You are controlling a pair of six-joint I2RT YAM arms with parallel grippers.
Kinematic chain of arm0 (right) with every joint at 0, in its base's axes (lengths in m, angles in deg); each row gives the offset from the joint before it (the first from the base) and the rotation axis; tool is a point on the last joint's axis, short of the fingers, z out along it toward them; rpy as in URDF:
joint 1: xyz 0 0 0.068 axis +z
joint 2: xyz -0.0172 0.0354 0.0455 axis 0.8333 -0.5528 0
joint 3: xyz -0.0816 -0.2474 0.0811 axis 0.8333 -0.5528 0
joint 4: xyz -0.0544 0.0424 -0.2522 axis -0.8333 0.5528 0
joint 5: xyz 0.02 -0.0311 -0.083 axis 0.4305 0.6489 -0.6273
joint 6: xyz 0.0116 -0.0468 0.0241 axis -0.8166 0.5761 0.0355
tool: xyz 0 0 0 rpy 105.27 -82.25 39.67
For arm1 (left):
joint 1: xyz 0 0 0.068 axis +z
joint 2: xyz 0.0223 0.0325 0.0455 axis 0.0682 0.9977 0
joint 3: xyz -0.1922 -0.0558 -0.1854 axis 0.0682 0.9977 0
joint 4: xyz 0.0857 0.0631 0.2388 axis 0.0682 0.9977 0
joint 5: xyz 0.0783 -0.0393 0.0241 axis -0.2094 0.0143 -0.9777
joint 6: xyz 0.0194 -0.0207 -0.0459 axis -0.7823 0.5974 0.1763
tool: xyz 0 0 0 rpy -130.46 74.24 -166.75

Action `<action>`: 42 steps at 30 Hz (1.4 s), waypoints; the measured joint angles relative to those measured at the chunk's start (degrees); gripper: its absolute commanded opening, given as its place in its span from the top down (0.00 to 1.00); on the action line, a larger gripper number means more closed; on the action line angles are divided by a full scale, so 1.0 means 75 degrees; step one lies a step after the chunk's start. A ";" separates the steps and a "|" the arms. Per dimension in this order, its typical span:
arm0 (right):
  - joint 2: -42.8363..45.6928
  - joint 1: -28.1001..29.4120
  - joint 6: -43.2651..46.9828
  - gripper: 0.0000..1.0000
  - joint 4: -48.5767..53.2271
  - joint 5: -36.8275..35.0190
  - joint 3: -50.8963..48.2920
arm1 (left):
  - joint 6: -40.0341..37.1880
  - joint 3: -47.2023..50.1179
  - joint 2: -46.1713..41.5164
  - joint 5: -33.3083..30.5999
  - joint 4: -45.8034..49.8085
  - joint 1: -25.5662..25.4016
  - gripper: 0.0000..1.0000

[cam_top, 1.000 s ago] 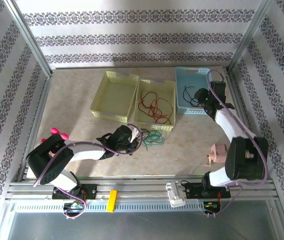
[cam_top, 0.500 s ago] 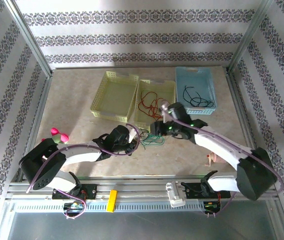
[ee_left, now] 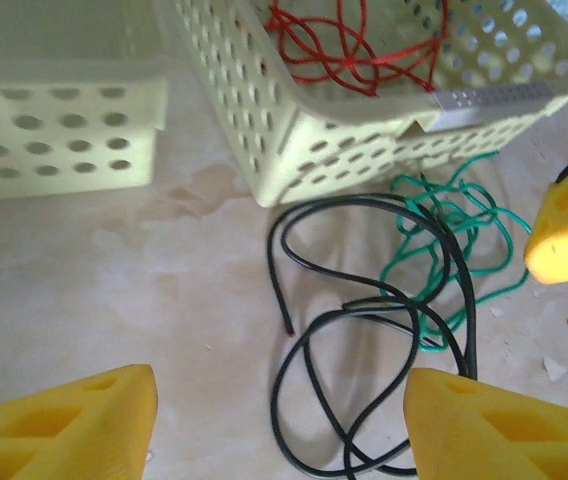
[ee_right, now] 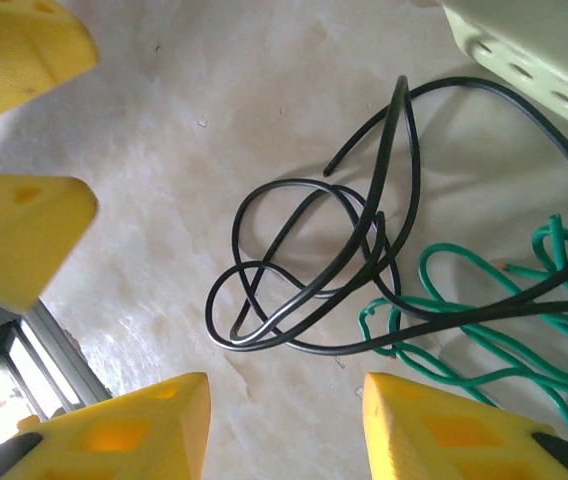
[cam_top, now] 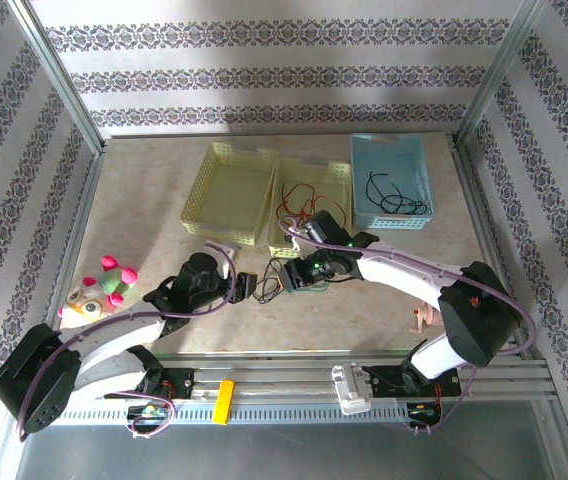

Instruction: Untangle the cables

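1. lying on the table (cam_top: 144, 200) at 6 o'clock of the middle basket (ee_left: 314, 150), the black cable (ee_right: 394, 150) makes loose loops and crosses the green cable (ee_left: 442, 222), which bunches at its 2 o'clock in the left wrist view.
2. the red cable (ee_left: 349, 45) is coiled inside the middle basket, apart from the other two.
3. the left gripper (ee_left: 279, 420) is at 9 o'clock of the tangle in the top view. its yellow fingers (ee_left: 64, 420) are spread wide and hold nothing.
4. the right gripper (ee_right: 284, 430) is at 3 o'clock of the black loops, facing the left one. it is spread too, with nothing clamped.
5. a second black cable (cam_top: 389, 195) lies in the blue basket (cam_top: 392, 223), at 3 o'clock of the middle basket.
6. an empty yellow basket (cam_top: 229, 190) sits just beside the middle one at its 9 o'clock.
7. a plush toy (cam_top: 99, 290) rests at 8 o'clock on the table.
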State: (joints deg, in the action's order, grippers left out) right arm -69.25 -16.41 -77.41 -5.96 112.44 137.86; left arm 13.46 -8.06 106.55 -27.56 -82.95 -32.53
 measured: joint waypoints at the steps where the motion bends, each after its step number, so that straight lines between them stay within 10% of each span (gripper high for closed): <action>1: -0.0082 0.0009 0.0035 0.55 0.0035 0.0006 0.0058 | 0.0015 0.0015 -0.0073 -0.0047 0.0015 0.0012 0.34; 18: -0.1154 0.0248 0.0577 0.58 0.0297 -0.0017 0.0915 | 0.0315 0.0044 0.0915 0.0026 -0.0052 0.0020 0.33; 26: -0.1469 0.0248 0.0723 0.96 0.0399 -0.0131 0.1087 | 0.0335 -0.0006 0.1390 0.0309 -0.0195 0.0020 0.33; 42: 0.1131 -0.0271 0.0061 0.98 -0.0061 0.0219 0.0938 | 0.0198 -0.0959 0.3375 0.1037 -0.0845 0.0012 0.45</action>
State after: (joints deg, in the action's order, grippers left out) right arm -60.77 -18.44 -76.95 -6.42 114.08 144.90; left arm 14.95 -15.25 131.86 -19.78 -89.29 -32.45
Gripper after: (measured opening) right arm 0.058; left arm 0.571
